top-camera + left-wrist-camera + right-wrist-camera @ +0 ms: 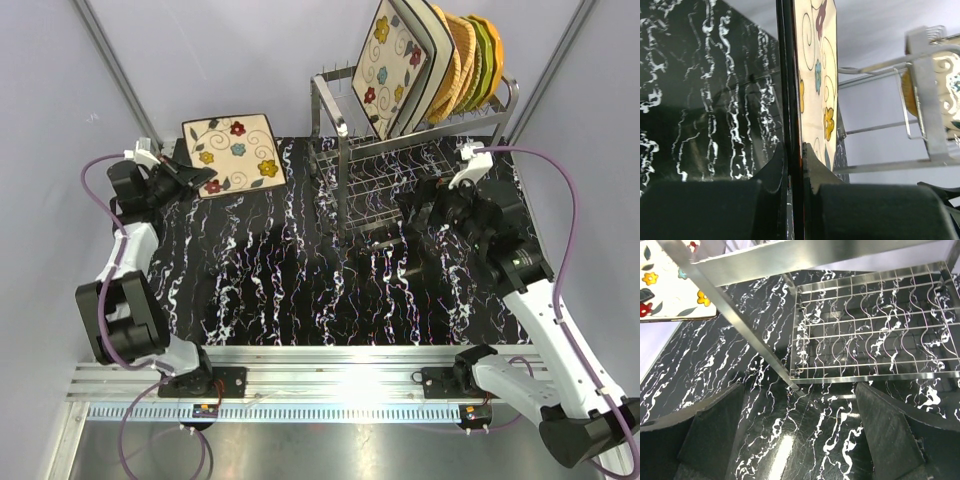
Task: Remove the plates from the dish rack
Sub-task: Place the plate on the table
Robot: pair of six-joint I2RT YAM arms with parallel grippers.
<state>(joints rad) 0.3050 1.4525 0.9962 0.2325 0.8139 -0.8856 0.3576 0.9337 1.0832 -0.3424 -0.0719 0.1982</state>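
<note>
A cream square flower-patterned plate (232,148) is held up above the black marbled table at the back left. My left gripper (197,179) is shut on its near-left rim; in the left wrist view the rim (794,100) runs between the two fingers (817,170). The dish rack (345,190) stands at the back right. Its top tier holds another flower-patterned square plate (388,66), a cream square one (428,55), woven orange-tan ones (456,62), a green one (481,55) and an orange one (494,52), all upright. My right gripper (418,205) is open and empty at the rack's lower tier (875,335).
The rack's slanted metal leg (747,335) crosses just ahead of my right gripper (800,430). The rack's lower tier holds nothing. Grey walls close in the back and both sides. The table (280,270) has bare surface in the middle and front.
</note>
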